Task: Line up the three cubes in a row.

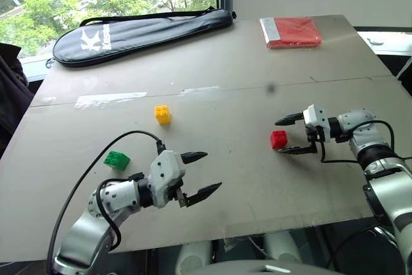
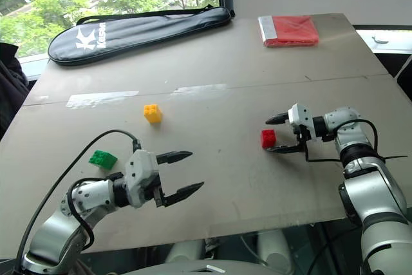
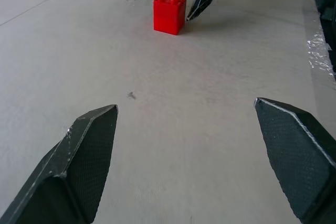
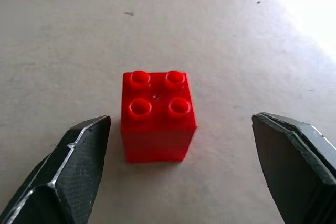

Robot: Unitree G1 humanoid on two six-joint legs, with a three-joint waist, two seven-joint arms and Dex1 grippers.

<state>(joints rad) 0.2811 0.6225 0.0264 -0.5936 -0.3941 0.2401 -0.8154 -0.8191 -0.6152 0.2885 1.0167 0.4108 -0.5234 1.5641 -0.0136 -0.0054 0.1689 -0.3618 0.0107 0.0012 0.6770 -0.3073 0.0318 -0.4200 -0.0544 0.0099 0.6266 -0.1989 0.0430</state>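
Head view: red cube [image 1: 279, 139] stands on the table [image 1: 257, 75], free of the right gripper [image 1: 291, 134], whose fingers are spread around it. Yellow cube [image 1: 162, 114] sits at ten o'clock from it; green cube [image 1: 116, 159] at eight o'clock from the yellow. Left gripper [image 1: 201, 173] hovers, fingers apart. Left wrist view: fingers wide. Right wrist view: cube upright between parted fingers [image 4: 63, 174], untouched.

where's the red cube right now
In the left eye view the red cube stands on the table's right side, between the open right gripper's fingertips, untouched.
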